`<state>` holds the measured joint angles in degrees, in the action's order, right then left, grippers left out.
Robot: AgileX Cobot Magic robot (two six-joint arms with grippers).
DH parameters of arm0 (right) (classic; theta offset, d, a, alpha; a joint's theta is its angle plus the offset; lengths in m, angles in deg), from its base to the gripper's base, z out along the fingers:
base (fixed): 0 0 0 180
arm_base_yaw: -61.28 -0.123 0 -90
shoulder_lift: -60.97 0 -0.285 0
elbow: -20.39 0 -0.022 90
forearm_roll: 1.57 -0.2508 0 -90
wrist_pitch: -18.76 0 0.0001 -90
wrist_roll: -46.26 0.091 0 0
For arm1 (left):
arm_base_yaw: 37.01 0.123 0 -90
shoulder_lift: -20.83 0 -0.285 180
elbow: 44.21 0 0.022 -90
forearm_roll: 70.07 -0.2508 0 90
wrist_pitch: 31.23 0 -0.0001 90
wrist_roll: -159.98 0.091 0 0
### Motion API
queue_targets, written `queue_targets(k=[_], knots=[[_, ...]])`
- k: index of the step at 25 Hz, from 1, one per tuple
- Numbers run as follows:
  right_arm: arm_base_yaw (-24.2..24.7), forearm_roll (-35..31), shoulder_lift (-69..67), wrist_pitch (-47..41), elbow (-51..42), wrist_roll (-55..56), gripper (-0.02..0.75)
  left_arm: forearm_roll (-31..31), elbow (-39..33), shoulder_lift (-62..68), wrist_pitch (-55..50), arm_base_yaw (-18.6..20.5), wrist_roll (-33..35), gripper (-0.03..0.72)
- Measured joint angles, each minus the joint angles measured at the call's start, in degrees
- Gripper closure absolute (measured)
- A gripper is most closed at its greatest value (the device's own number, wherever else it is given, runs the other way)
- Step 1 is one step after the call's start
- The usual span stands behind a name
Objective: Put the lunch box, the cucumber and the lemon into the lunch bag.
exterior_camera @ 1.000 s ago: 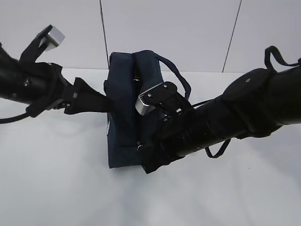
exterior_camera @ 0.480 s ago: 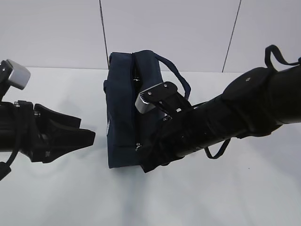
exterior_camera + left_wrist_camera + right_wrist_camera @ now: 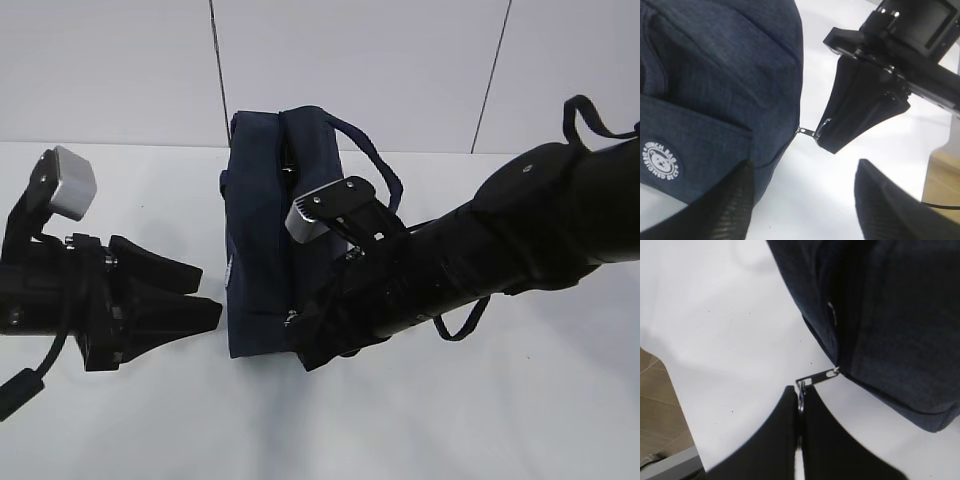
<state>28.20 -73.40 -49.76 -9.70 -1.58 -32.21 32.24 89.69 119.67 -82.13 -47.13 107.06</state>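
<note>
**Lunch bag upright on table, right gripper pinching its zipper ring**

The lunch bag [image 3: 262, 240] stands upright near the middle of the white table [image 3: 420, 420], dark navy fabric, with looped handles at its top and right side; on the left wrist view a round white logo patch [image 3: 661, 161] is seen on its lower front. The top seam looks closed in the exterior view (the inside is not visible, so lunch box, cucumber and lemon cannot be seen in any view).

At the lower corner of the bag a metal zipper pull [image 3: 816, 377] sticks out, w/ a ring [image 3: 801, 401] on its end; the right gripper [image 3: 800, 440] has its fingers pressed together and pinches this ring between the tips; in the left wrist view the same pull [image 3: 812, 131] runs from the bag's corner to the tip of that gripper.

The right arm [image 3: 500, 250] reaches from the right side across the front of the bag, its lower part touching or just before the fabric, I cannot tell which.

The left gripper [image 3: 195, 296] is to the left of the bag, near but apart from it; its fingers [image 3: 160, 268] are spread and hold nothing, tips pointing toward the bag.
</note>
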Motion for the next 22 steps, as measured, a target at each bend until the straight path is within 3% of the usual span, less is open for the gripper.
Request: queue_targets(k=[10,18,22], knots=[[0.0,0.09,0.43,-0.44,0.38,0.33,0.733,0.14,4.59,6.95,-1.01,-0.16,1.24,0.278],[0.0,0.44,0.43,-1.31,1.22,0.68,0.733,0.18,6.65,7.85,1.99,-4.81,5.07,0.282],[0.0,0.44,0.43,-2.35,1.22,0.7,0.733,0.28,8.13,7.85,4.47,-5.01,5.44,0.283]])
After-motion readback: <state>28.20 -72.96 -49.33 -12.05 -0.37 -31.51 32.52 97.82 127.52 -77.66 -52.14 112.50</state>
